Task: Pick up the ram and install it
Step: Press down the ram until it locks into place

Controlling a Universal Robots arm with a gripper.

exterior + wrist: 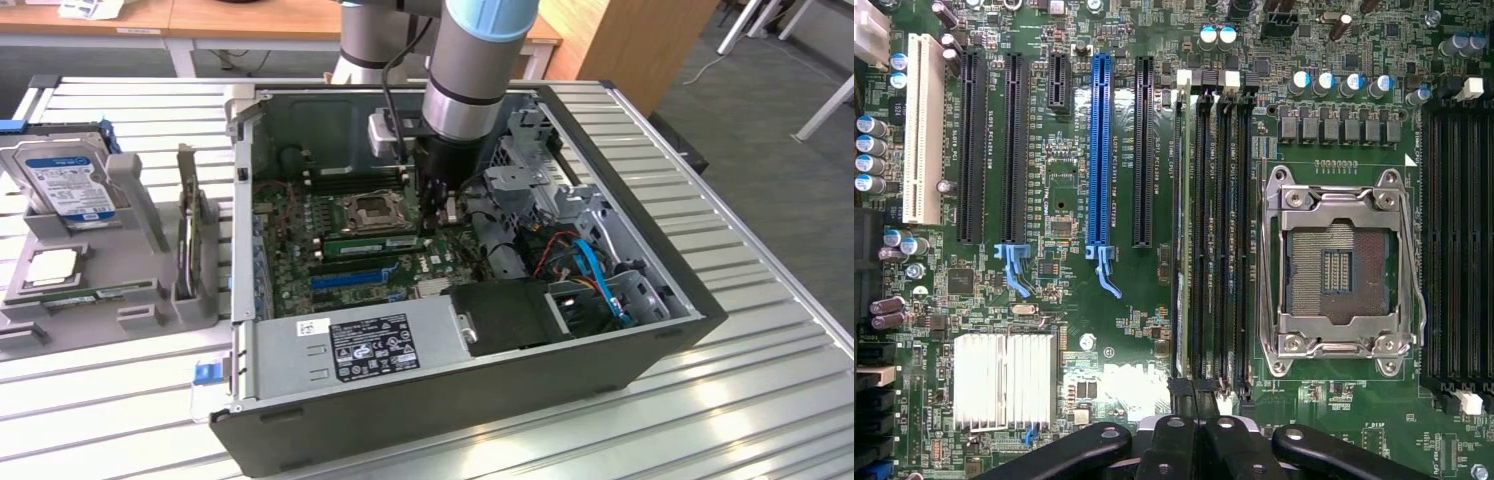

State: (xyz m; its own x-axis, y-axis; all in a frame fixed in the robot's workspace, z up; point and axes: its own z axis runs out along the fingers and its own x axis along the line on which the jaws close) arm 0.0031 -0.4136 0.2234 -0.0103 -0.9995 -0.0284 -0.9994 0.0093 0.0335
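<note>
The ram is a long green stick standing on edge in a memory slot beside the processor socket, inside the open computer case. In the wrist view the ram shows edge-on as a thin pale strip in the slot farthest from the socket. My gripper reaches down into the case at one end of the stick. Its fingers stand together, shut, over that end of the slots. I cannot tell whether the fingertips touch the stick.
A blue expansion slot and black slots lie beside the memory slots. The grey power supply fills the case's near end, with blue cables and a drive cage on the exterior view's right. A hard drive and silver chip sit on grey stands outside.
</note>
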